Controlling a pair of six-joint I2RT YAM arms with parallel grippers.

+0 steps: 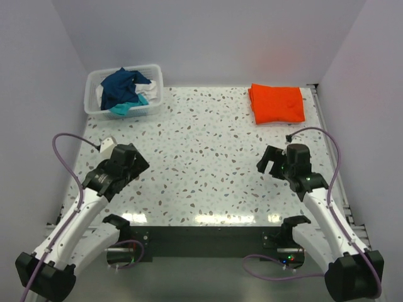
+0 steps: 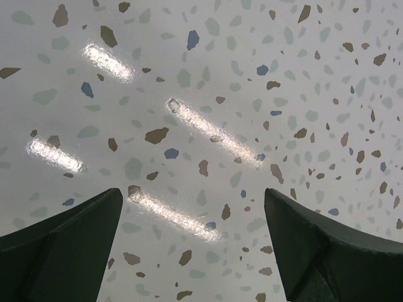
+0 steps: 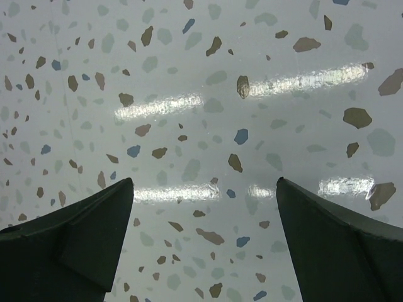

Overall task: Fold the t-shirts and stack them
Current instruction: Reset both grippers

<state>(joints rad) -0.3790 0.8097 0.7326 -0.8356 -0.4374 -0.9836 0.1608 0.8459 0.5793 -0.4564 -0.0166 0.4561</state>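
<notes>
A bright orange-red t-shirt (image 1: 276, 104) lies folded flat at the back right of the table. Navy (image 1: 121, 85), teal (image 1: 121, 108) and white (image 1: 99, 97) t-shirts lie crumpled in the plastic basket (image 1: 155, 95) at the back left. No pink shirt shows. My left gripper (image 1: 140, 165) is open and empty over bare table at the near left; its fingers (image 2: 69, 242) frame only speckled tabletop. My right gripper (image 1: 267, 165) is open and empty over bare table at the near right; its fingers (image 3: 340, 239) also frame only tabletop.
The speckled white table (image 1: 201, 163) is walled by pale panels on three sides. A metal rail (image 1: 327, 135) runs along its right edge. Purple cables (image 1: 63, 157) loop off both arms. Bright lamp reflections lie on the near tabletop.
</notes>
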